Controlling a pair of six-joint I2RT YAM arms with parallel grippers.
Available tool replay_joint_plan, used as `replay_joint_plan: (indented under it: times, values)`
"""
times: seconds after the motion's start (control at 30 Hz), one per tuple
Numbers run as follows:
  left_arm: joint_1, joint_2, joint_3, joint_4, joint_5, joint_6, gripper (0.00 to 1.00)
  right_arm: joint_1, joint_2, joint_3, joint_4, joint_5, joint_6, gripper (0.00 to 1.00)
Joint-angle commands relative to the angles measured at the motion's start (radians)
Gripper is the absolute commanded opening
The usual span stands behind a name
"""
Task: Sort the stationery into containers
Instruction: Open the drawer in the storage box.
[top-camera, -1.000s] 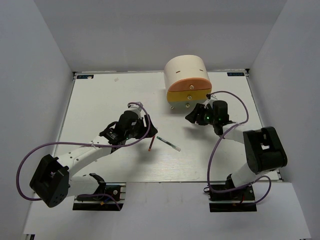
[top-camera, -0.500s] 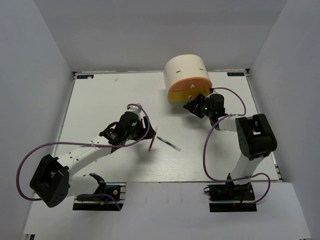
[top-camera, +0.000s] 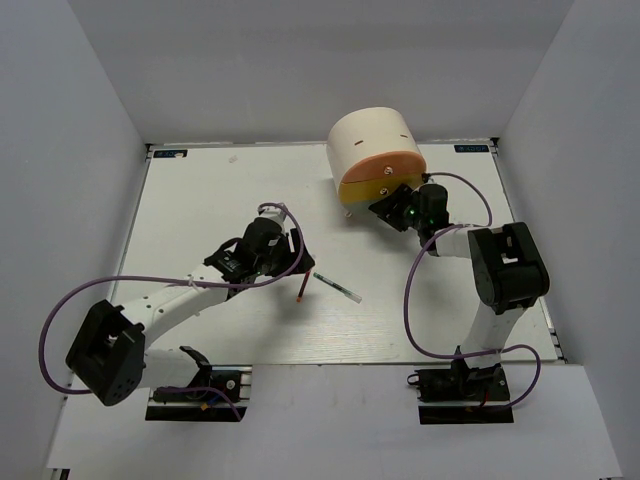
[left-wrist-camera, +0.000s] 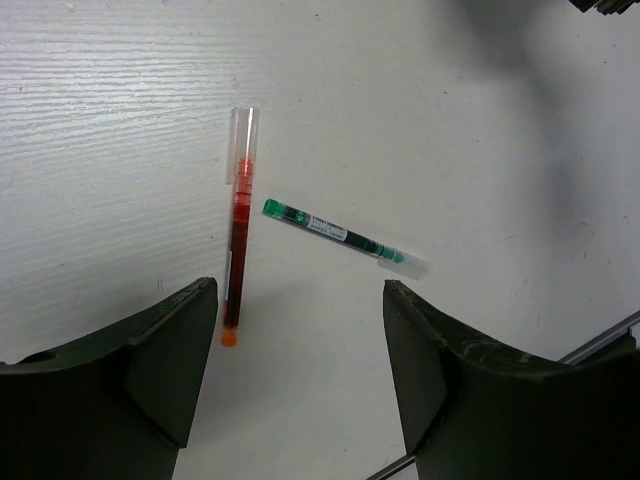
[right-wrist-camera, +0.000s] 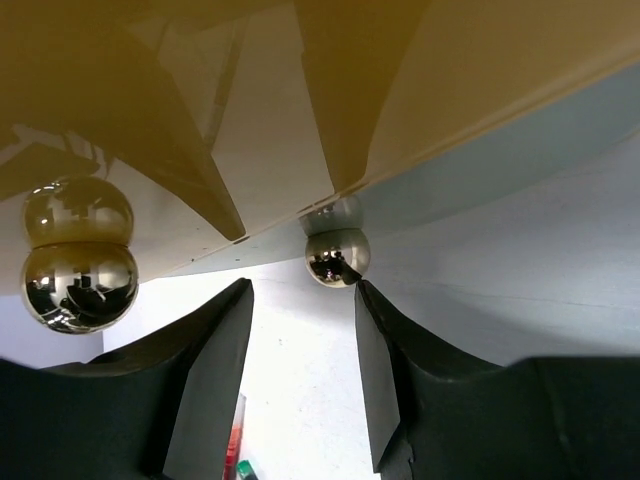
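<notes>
Table (top-camera: 200, 190): white, walled in on 3 sides; both arm bases sit at its near edge.
Organiser (top-camera: 372, 140): cream half-cylinder at the far edge, right of the middle, its flat front turned toward the near edge.
Drawer fronts: orange drawer front (top-camera: 392, 162) on top, yellow drawer front (top-camera: 358, 190) below it. The right arm covers the lower part from above.
Cables (top-camera: 412, 300): purple loops trail from both arms over the table.
Left claw (left-wrist-camera: 298, 295): hangs over the middle of the table, jaws wide apart, holding and touching nothing.
Right claw (right-wrist-camera: 300, 300): up against the organiser's front, jaws apart by a narrower gap, nothing between them.
Red pen (left-wrist-camera: 238, 250): flat on the table near the middle, its orange end just ahead of one left finger (left-wrist-camera: 160, 350).
Clear pen (left-wrist-camera: 345, 238): flat, slanted, its green end just beside the red pen and apart from it.
Knobs: shiny balls, 2 of them close to the right claw. The small knob (right-wrist-camera: 337, 256) sits just ahead of the right claw's gap, the big knob (right-wrist-camera: 78, 280) off to one side. Which drawers they belong to cannot be told.
Change: 1 second ago the right claw hung over the table short of the organiser; it has since closed in on the front and its jaws have narrowed. Both pens lie as before.
</notes>
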Motion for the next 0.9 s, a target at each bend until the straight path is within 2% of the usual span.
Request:
replay_joint_plan:
  times: [0.0, 0.37, 0.87]
  values:
    - [-0.005, -0.008, 0.033, -0.006, -0.004, 0.003, 0.77, -0.002, -0.026, -0.012, 0.042, 0.027, 0.035, 0.51]
    - [-0.005, 0.001, 0.033, -0.006, -0.004, 0.003, 0.77, -0.017, -0.058, -0.064, 0.045, 0.053, 0.068, 0.49]
    - [-0.005, 0.06, 0.093, -0.043, 0.005, 0.012, 0.77, -0.031, 0.018, 0.007, 0.094, 0.049, 0.079, 0.46]
